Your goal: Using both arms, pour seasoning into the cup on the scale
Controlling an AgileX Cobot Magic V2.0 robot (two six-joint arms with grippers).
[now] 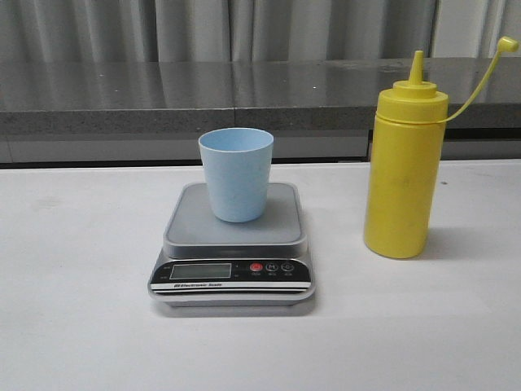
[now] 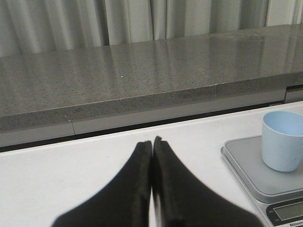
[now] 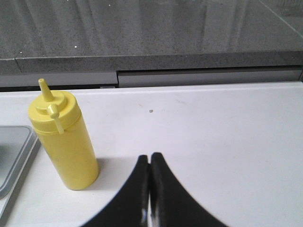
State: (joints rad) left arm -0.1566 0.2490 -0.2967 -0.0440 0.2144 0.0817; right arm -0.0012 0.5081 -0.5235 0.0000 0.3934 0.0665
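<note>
The pale blue cup [image 1: 236, 173] stands upright on the silver-grey scale [image 1: 232, 269] at the table's middle. The yellow seasoning bottle [image 1: 403, 175] stands upright to the right of the scale, its cap strap arching off to the right. Neither gripper shows in the front view. My left gripper [image 2: 152, 142] is shut and empty over the white table, left of the scale [image 2: 246, 175] and cup [image 2: 283, 140]. My right gripper [image 3: 150, 157] is shut and empty, to the right of the bottle [image 3: 64, 142], apart from it.
A grey stone ledge [image 1: 163, 94] runs along the back of the white table [image 1: 81, 309], with curtains behind it. The scale's edge [image 3: 12, 156] shows beside the bottle in the right wrist view.
</note>
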